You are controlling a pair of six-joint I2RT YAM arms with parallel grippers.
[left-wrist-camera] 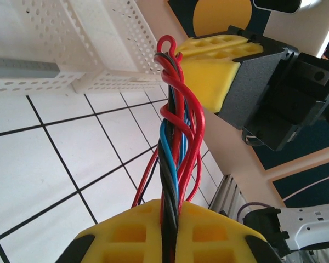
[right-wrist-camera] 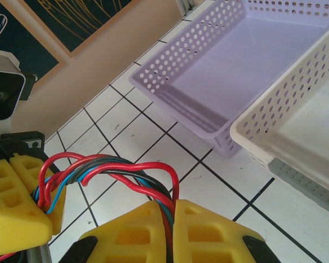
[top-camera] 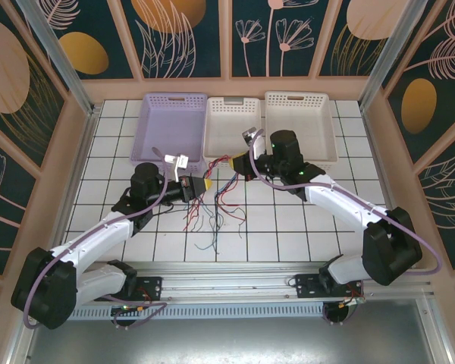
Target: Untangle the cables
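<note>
The cables [top-camera: 221, 168] are a twisted bundle of thin red, blue and black wires stretched between both grippers above the tiled table. My left gripper [top-camera: 200, 184] is shut on one end; in the left wrist view the bundle [left-wrist-camera: 175, 137] runs up out of its yellow fingers [left-wrist-camera: 126, 230] toward the other gripper's yellow fingers [left-wrist-camera: 208, 71]. My right gripper [top-camera: 243, 162] is shut on the other end; the wires [right-wrist-camera: 109, 167] arc left from its closed gripper [right-wrist-camera: 170, 219] to the left gripper's fingers [right-wrist-camera: 16, 203]. Loose wire ends [top-camera: 216, 216] trail onto the tiles below.
Three empty perforated baskets stand in a row at the back: a purple basket [top-camera: 171, 125], a white basket [top-camera: 231, 129] and another white basket [top-camera: 299, 125]. The purple basket [right-wrist-camera: 236, 60] lies close behind the left gripper. Wooden walls enclose the table.
</note>
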